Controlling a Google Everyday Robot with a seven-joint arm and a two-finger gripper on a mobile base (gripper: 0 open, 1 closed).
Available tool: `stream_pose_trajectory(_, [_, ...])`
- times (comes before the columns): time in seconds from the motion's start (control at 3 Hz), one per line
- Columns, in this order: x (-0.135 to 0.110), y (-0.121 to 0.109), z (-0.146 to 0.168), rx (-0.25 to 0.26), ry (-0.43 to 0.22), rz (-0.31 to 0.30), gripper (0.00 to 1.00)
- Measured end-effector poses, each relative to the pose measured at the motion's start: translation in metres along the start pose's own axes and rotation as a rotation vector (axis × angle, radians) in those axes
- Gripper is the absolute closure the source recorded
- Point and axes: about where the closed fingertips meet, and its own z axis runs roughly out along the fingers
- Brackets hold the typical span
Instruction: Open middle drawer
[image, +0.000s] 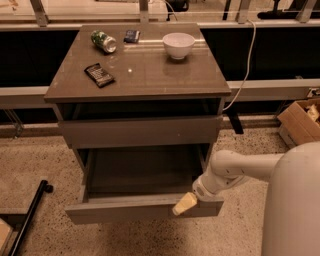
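Hanging at 5 o'clock, the claw (184, 204) overlaps the right end of the middle drawer (125, 210), which stands pulled out. I cannot tell whether the claw is open or closed. Farther back on the desk (150, 75), a white bowl (178, 45) sits at 1 o'clock and a green can (103, 41) at 11.

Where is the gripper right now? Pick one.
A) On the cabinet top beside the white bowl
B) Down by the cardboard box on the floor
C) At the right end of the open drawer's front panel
C: the gripper sits at the top edge of the front panel of the middle drawer, near its right end. The drawer stands open, with its dark floor showing.
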Motion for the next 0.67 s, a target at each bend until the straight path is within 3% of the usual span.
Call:
stream_pose_trajectory(0.33, [0.0,0.0,0.0,0.0,0.0,0.0,0.0])
stream_pose_trajectory(0.67, [0.037,0.012,-0.012,0.013,0.046,0.045,0.0])
